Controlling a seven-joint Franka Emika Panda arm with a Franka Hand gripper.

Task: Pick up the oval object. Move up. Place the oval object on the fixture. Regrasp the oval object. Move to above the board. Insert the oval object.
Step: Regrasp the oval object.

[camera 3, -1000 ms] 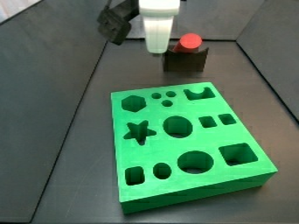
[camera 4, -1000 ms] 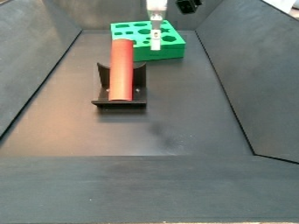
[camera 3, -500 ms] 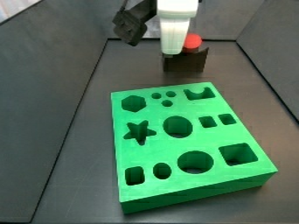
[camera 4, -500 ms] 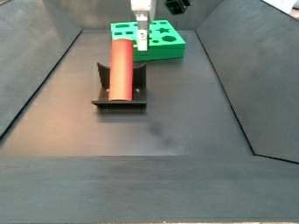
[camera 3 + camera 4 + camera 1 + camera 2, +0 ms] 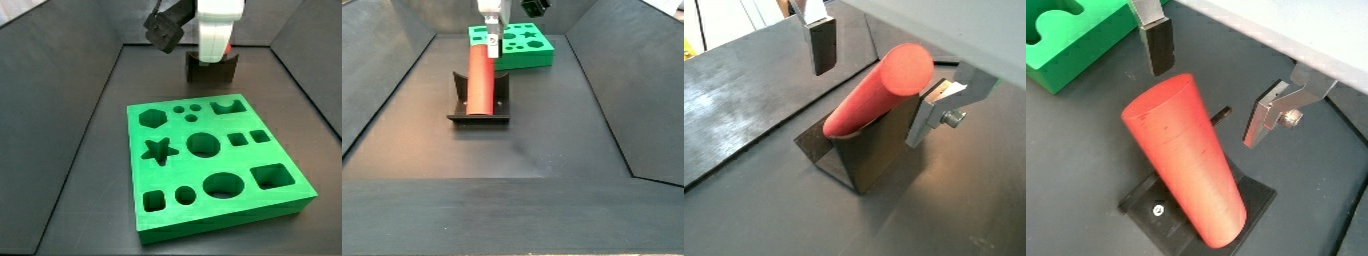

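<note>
Peg position: the red-orange peg (image 5: 480,78) is seen lying lengthwise in the notch of the fixture (image 5: 477,113), only its end toward the board overhanging the block. In a side view only its end shows behind the gripper body (image 5: 215,47).
Fixture: a dark block (image 5: 862,160) standing on the dark floor, apart from the green board (image 5: 214,165).
Gripper position: the gripper (image 5: 1213,82) is placed over the peg's end nearest the board, one finger on each side of it.
Gripper state: the jaws are spread wide; the two fingers (image 5: 822,42) are seen clear of the peg in both wrist views, with a gap on each side. Nothing is held.
Step in hand: judged to be the regrasp, with the peg already set on the fixture and the closing not yet done.
Handling, stiffness: the peg looks rigid and smooth; no give is expected under the pads.
Handling, weight: probably light for its length; not confirmed from the pictures.
Handling, slip: the rounded glossy surface may roll or slide between flat pads if taken off-centre.
Where to grip: across the rounded sides near the overhanging end, pads square to the long axis, clear of the fixture walls.
Board: holes unoccupied (image 5: 520,43); the insertion remains to be done.
</note>
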